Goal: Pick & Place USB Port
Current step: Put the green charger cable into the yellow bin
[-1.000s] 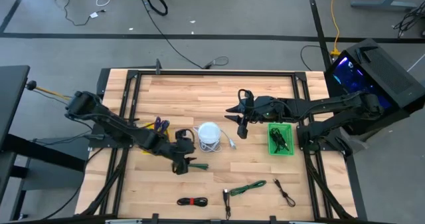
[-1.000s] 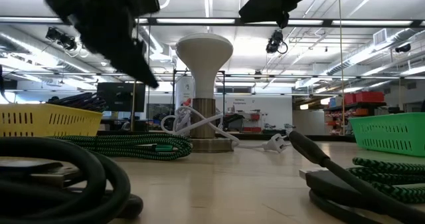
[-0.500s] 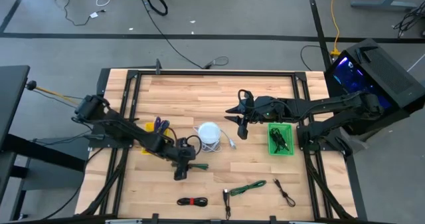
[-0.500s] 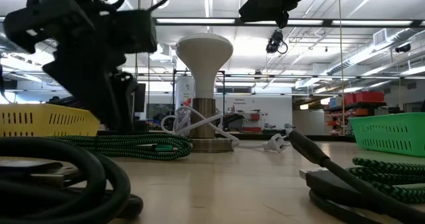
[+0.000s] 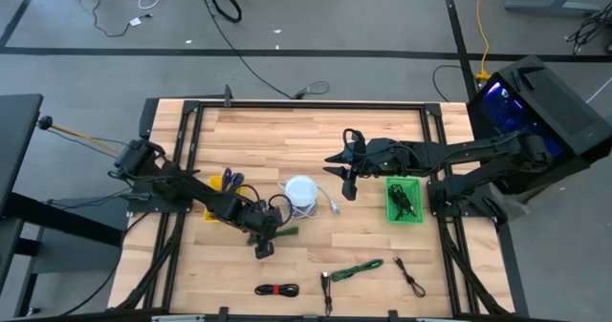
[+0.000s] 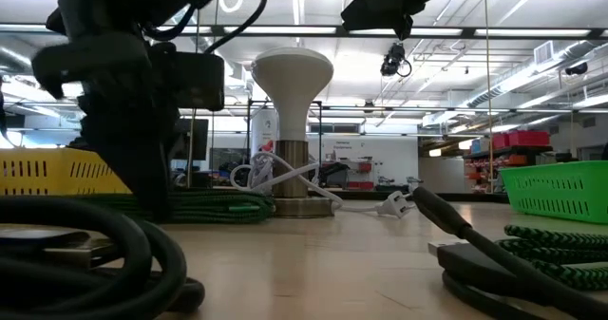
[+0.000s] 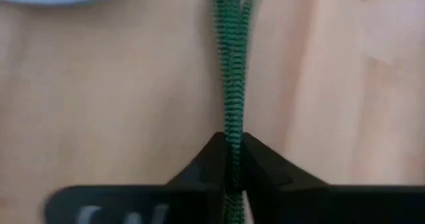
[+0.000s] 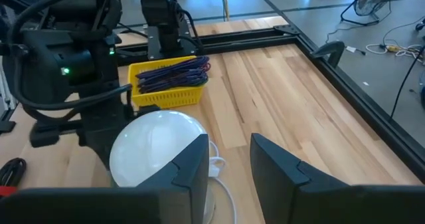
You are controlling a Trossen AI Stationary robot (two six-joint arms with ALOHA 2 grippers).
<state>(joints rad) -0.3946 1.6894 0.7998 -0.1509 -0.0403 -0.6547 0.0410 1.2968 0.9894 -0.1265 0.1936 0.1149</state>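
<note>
A green braided cable (image 5: 287,234) lies in a folded bundle on the wooden table, in front of a white dome-topped lamp (image 5: 301,192). My left gripper (image 5: 267,245) is down at this cable and shut on it; the left wrist view shows the cable (image 7: 232,78) running away from the fingers over the wood. In the low view the left gripper (image 6: 142,168) stands near the middle of the cable (image 6: 214,206). My right gripper (image 5: 349,181) hangs open in the air to the right of the lamp, with nothing between its fingers (image 8: 192,167). My left gripper pinches the green cable bundle (image 7: 232,143) between its two fingers, which lie across it. The fingers come from above, slanting down. The cable beyond the fingers rests on the table. Which end or part of the bundle it has, I cannot tell.
A yellow basket (image 5: 222,182) with purple cables stands left of the lamp, and a green basket (image 5: 404,200) with dark cables stands at the right. A white cord (image 5: 332,203) trails from the lamp. Near the front edge lie a black-red cable (image 5: 277,289), another green cable (image 5: 354,269) and a black cable (image 5: 411,276).
My left gripper has come down toward the table and a little toward its front edge, turning about its own axis, and now stands at the green cable. The cable lies where it was. My right arm has kept still.
</note>
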